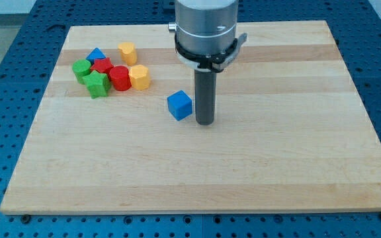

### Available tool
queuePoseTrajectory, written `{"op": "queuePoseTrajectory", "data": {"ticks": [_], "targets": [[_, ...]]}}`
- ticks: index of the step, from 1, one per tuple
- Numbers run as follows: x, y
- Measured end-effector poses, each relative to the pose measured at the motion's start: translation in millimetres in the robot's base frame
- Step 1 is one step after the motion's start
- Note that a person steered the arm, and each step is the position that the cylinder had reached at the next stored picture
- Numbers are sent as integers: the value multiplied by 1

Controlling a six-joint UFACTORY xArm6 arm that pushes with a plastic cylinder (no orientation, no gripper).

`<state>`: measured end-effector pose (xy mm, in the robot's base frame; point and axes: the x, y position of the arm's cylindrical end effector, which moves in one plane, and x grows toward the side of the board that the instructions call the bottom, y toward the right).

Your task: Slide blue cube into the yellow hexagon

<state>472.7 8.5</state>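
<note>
1. Standing straight up on the wooden board (243,165), my dark rod comes down from the big silver part of my arm (206,26) at the view's top.
2. My tip (205,123) sits on the board just to the view's right of the blue cube (180,105). It is very close to the cube, but I cannot tell if it touches.
3. My rod is just a plain stick. It has nothing that opens or shuts, and it holds nothing.
4. The blue cube sits alone near the middle of the board, turned so one corner faces the view's bottom.
5. The yellow hexagon (139,77) is up and to the view's left of the cube, with bare wood between them.
6. The yellow hexagon is at the right end of a bunch of blocks. A red round block (119,77) touches its left side.
7. Left of that are a green star-like block (98,84), another green block (81,69) and another red block (102,65).
8. A blue triangle block (96,54) pokes up behind the red one.
9. A second yellow block (126,52) sits a little apart, nearer the view's top.
10. The board lies on a blue table with holes (5,79).
</note>
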Motion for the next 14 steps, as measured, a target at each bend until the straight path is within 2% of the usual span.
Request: {"op": "queuePoseTrajectory", "data": {"ticks": [1, 2, 4, 6, 7, 8, 9, 10, 11, 14], "targets": [[17, -26], [8, -48], [-64, -45], [-83, -43], [-114, -44], [-125, -42], [-124, -16], [-143, 12], [-173, 14], [-169, -84]]}}
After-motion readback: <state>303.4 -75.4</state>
